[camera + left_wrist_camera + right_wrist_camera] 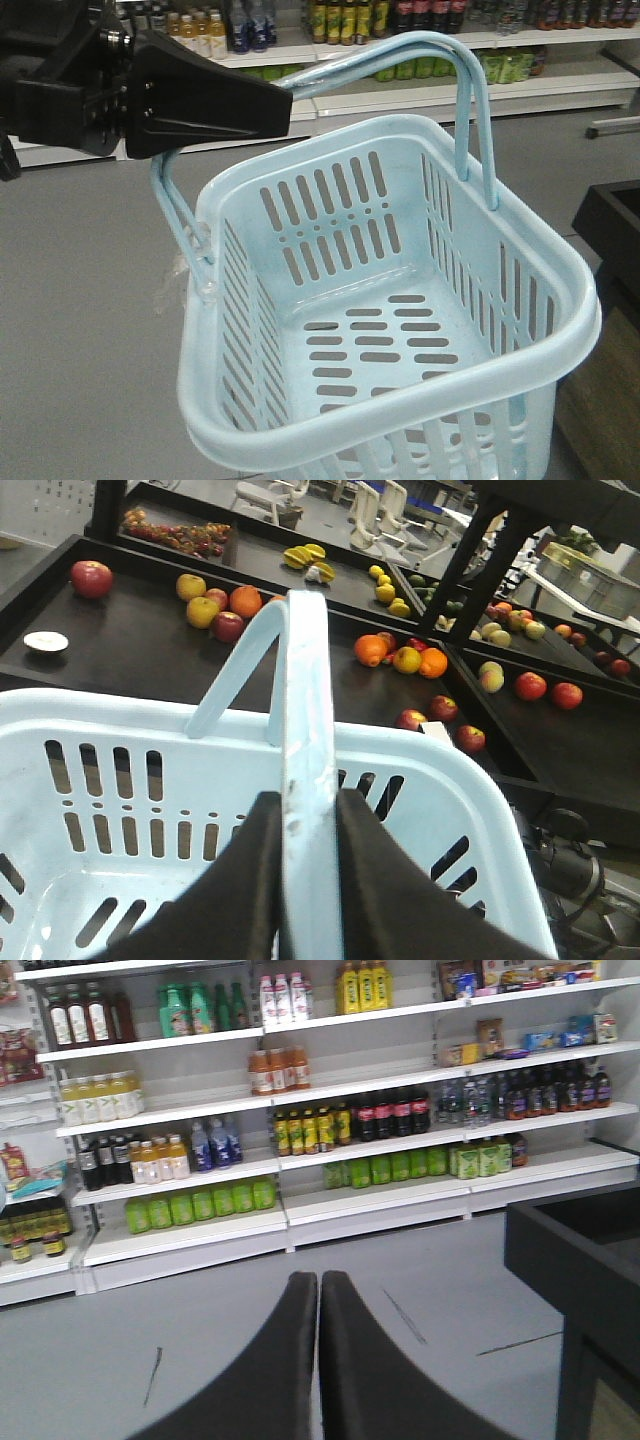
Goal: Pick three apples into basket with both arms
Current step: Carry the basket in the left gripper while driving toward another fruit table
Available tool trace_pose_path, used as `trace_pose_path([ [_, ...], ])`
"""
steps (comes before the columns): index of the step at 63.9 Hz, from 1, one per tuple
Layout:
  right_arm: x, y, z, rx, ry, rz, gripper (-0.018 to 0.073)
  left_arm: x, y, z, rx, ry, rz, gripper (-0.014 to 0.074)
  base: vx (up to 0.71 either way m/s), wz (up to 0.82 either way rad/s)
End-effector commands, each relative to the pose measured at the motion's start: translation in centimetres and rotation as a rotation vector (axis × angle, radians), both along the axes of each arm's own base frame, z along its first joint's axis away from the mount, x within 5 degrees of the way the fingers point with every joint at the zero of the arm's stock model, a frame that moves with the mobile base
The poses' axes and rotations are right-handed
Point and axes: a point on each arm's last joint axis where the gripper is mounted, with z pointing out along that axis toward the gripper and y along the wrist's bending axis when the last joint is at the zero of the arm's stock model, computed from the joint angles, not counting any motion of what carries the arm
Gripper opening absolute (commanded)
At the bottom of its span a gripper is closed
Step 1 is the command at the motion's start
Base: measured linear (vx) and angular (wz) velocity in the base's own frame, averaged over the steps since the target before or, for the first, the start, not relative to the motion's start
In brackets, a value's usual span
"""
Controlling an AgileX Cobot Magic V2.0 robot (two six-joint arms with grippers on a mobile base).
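Front view: the left claw (283,100) grips the handles of the pale blue basket (400,395) above the grey floor (90,300). Left wrist view: this claw pinches both handles (305,680); the red apples (442,708) lie on the black desk (130,650) beyond. Right wrist view: the right claw (319,1295) is pressed together on nothing, facing a shelf (400,1195) of bottles (380,1115).

My matte-black angular left gripper (305,820) and matte-black right gripper (319,1290) are one plain colour throughout. The pale blue plastic basket (400,398) carries rows of dark slots across its walls and floor. On the black display trays (130,640), round dark red apples (441,708) show faint yellowish patches, near bright round oranges (370,650).
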Motion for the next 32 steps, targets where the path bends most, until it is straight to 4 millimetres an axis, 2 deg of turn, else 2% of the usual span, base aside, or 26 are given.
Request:
trace_pose_path([
  [1, -0.05, 0.00, 0.23, -0.019, -0.065, -0.003, -0.0004, -2.31, 0.34, 1.35, 0.007, -0.028, -0.112, -0.0006, 0.18, -0.53],
  [32, -0.05, 0.00, 0.23, -0.019, -0.065, -0.003, -0.0004, -2.31, 0.34, 1.35, 0.007, -0.028, -0.112, -0.0006, 0.16, -0.59],
])
